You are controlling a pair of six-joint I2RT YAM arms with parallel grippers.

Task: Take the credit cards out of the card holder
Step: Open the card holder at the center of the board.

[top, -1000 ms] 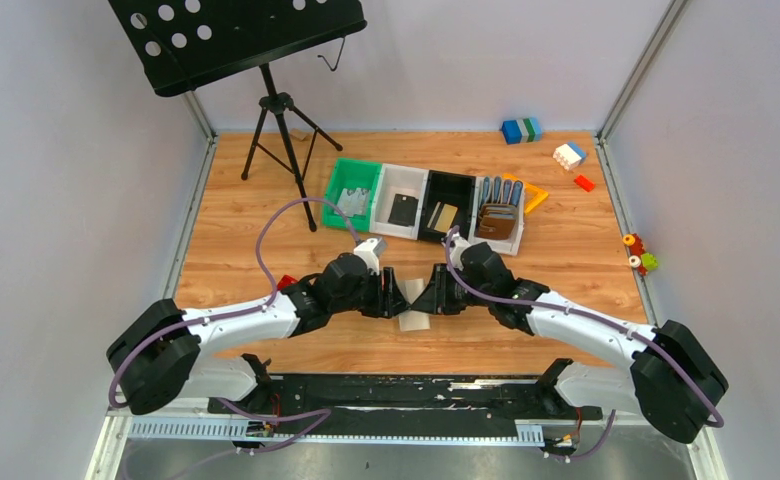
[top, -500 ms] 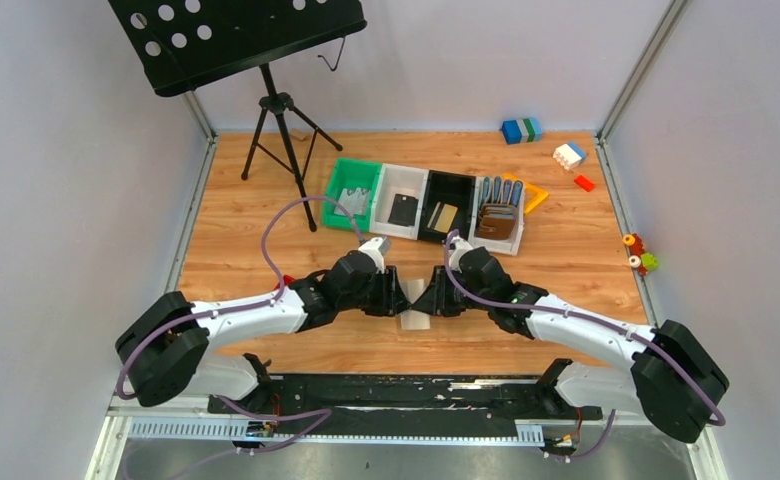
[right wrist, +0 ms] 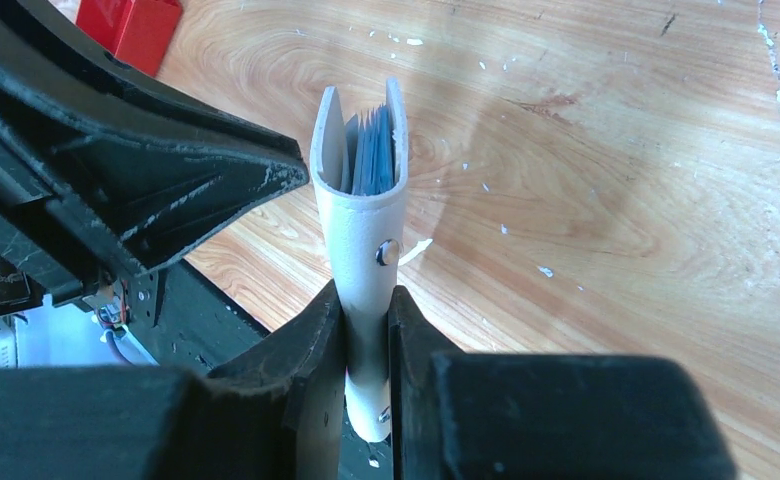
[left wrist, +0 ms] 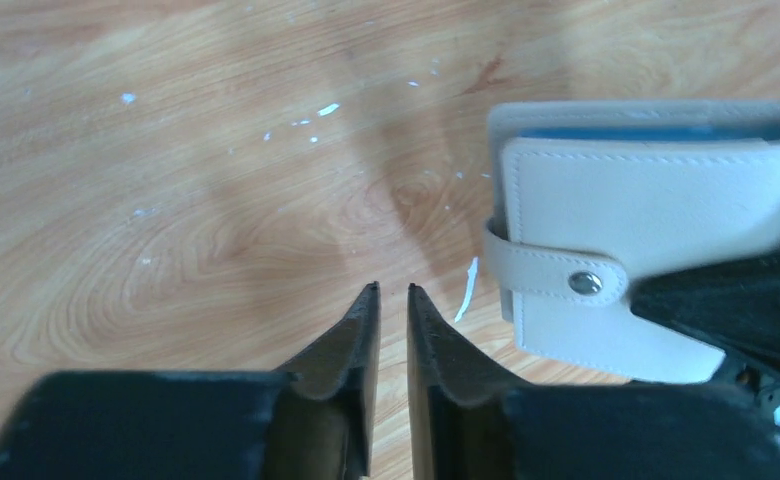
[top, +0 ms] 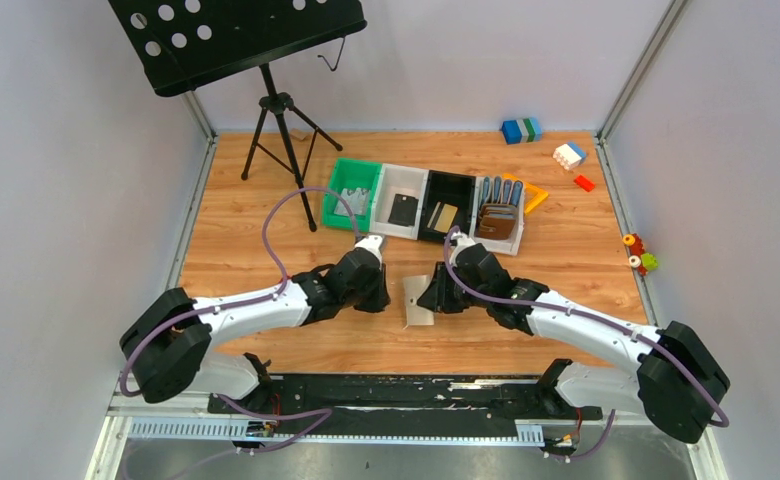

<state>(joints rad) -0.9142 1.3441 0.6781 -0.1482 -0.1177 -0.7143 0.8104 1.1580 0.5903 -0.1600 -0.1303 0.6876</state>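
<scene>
The card holder [top: 416, 301], pale grey-beige with its tab snapped shut, is held on edge over the wood table by my right gripper [top: 436, 296]. In the right wrist view the gripper [right wrist: 366, 300] is shut on the holder's [right wrist: 361, 210] lower edge, and blue-grey credit card edges [right wrist: 371, 150] show in its open top. The left wrist view shows the holder [left wrist: 646, 250] to the right, apart from my left gripper [left wrist: 393, 290], whose fingers are empty with only a thin slit between them. My left gripper [top: 382, 296] sits just left of the holder. A gold-tan card [top: 444, 216] lies in the black bin.
A row of bins stands behind: green [top: 338, 196], white [top: 384, 192], black [top: 458, 184], and one [top: 517, 234] with brown wallets. A music stand tripod [top: 281, 130] is at back left. A red block [top: 286, 282] lies by the left arm. Toy blocks [top: 569, 155] sit at back right.
My left gripper has pulled back to the left, away from the card holder it was touching. The holder, still in my right gripper, now stands free and more upright.
</scene>
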